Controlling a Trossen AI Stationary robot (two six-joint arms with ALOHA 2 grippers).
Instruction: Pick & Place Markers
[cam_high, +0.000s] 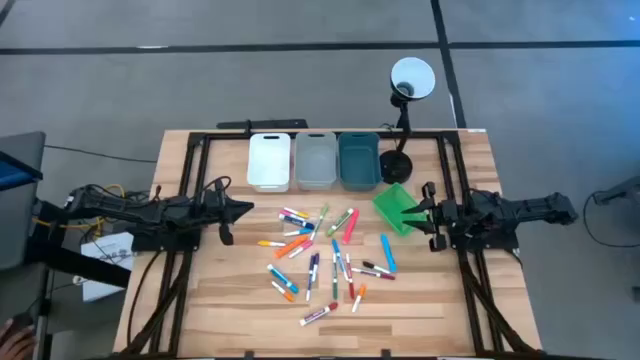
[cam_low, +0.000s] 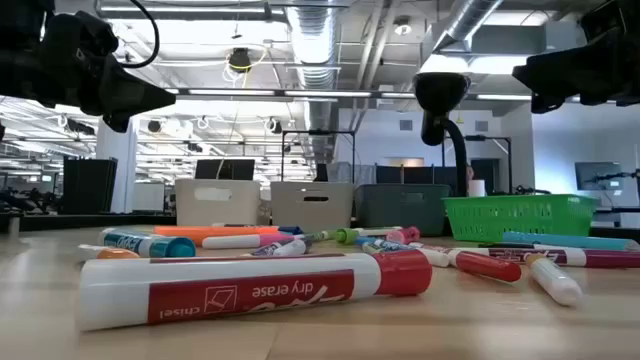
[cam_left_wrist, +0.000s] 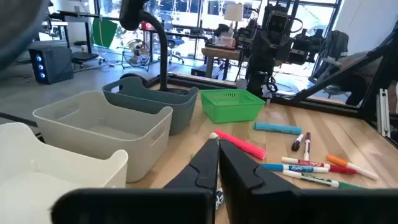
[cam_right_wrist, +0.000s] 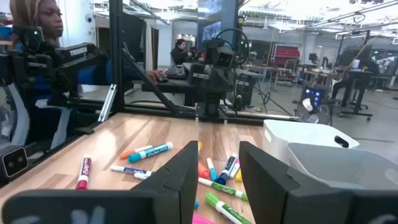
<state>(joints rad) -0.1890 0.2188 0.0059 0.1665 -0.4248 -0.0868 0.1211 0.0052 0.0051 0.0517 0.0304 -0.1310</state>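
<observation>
- We are seeing the left hand (cam_high: 243, 209) hanging over the left side of the worktop (cam_high: 200, 300), its fingers (cam_left_wrist: 208, 168) pressed together and gripping nothing.
- Just right of that hand, we are looking at a row of three bins along the far edge: a white bin (cam_high: 269, 160), a grey bin (cam_high: 316, 159) and a teal bin (cam_high: 358, 160), standing side by side.
- In front of the bins, we are finding the markers (cam_high: 320, 255) lying loose across the middle of the worktop in mixed colours, none of them in a bin or in a hand.
- In the low view, we are facing a red dry-erase marker (cam_low: 250, 290) lying on its side nearest the camera.
- Farther right, we are seeing a green basket (cam_high: 397, 207) sitting tilted beside the teal bin, with a black lamp (cam_high: 405, 100) standing behind it.
- At the right side, we are watching the right hand (cam_high: 422, 212) hovering just beside the green basket, its fingers (cam_right_wrist: 186, 168) standing partly apart with nothing between them.
- In the right wrist view, we are noticing a person (cam_right_wrist: 37, 37) sitting beyond the worktop.
</observation>
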